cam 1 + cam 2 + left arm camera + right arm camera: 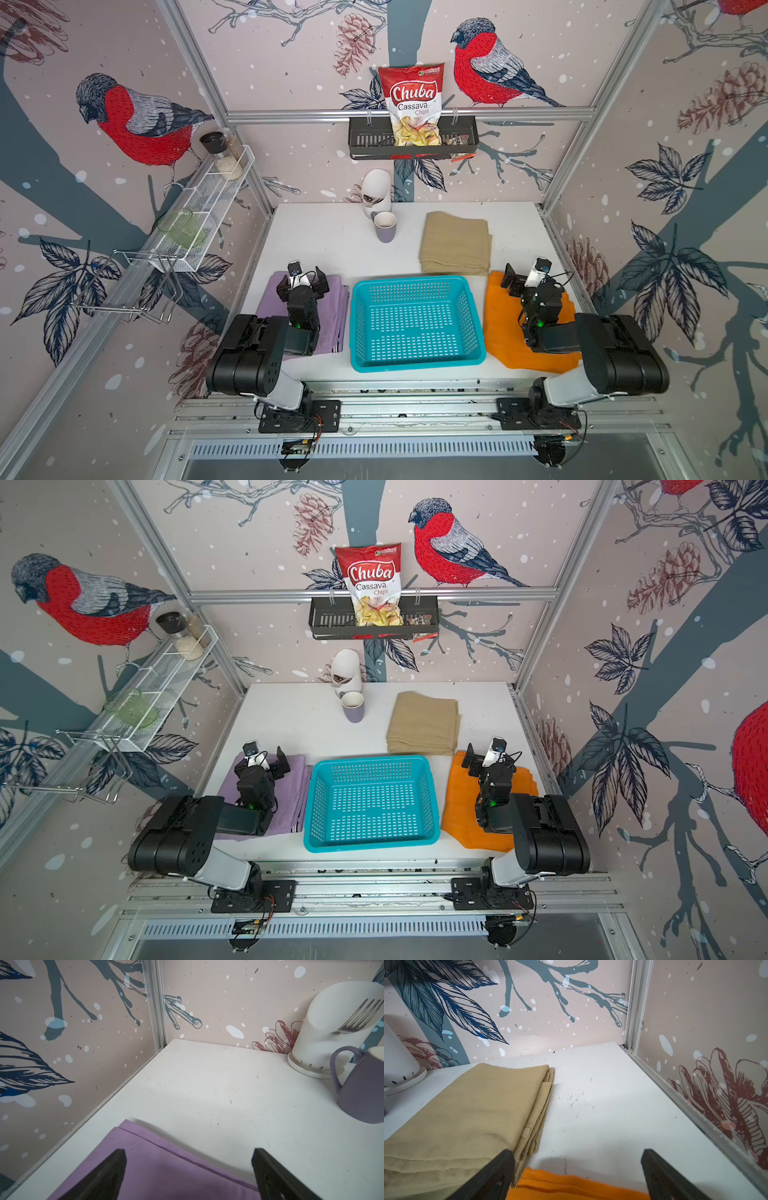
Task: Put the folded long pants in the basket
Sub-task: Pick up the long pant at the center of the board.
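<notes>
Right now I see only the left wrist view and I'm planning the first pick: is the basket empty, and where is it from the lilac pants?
Observer: The basket is empty and sits right beside the lilac pants, on their right.
Operator: Where are the other pants?
Observer: The orange pants lie on the basket's other side, partly under the open right hand.
Operator: And the third pair?
Observer: The tan pants lie just beyond the basket's far side, right of the mug.
</notes>
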Controlling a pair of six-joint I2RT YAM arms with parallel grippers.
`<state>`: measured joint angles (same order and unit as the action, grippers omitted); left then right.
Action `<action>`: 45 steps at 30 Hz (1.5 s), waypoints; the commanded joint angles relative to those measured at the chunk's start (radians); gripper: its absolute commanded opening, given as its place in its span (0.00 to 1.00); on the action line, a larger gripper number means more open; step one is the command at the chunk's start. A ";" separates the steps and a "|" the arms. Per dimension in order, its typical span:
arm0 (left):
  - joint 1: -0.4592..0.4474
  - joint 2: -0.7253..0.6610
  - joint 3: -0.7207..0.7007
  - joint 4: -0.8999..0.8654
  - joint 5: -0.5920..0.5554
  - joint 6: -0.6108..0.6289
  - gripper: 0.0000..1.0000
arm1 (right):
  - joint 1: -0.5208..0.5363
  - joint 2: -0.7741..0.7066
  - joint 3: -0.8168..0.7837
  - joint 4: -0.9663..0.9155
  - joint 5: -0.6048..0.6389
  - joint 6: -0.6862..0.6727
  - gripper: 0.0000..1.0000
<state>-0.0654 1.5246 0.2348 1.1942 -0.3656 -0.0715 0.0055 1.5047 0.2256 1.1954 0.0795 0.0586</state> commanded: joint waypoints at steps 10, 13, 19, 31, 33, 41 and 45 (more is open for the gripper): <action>-0.001 -0.003 0.002 0.039 0.002 0.007 0.98 | -0.001 -0.001 0.001 0.023 0.009 0.004 1.00; -0.001 -0.003 0.003 0.040 0.002 0.006 0.98 | -0.001 -0.001 0.001 0.023 0.008 0.004 1.00; -0.001 -0.003 0.002 0.040 0.002 0.006 0.98 | -0.002 0.000 0.001 0.023 0.005 0.006 1.00; 0.027 -0.007 0.010 0.019 0.116 0.019 0.98 | -0.025 -0.059 0.114 -0.230 0.080 0.068 1.00; 0.014 -0.039 0.036 -0.040 0.054 0.014 0.98 | -0.043 -0.062 0.283 -0.551 0.065 0.127 1.00; -0.103 -0.161 0.485 -0.766 0.032 -0.024 0.96 | -0.130 0.058 0.662 -0.952 -0.212 0.328 0.97; -0.208 -0.141 0.660 -0.941 -0.022 -0.143 0.96 | -0.119 0.184 0.853 -1.130 -0.320 0.336 0.93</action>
<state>-0.2379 1.3743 0.8135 0.4568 -0.3313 -0.1154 -0.1211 1.6321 0.9962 0.2451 -0.1204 0.3470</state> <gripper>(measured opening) 0.960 0.960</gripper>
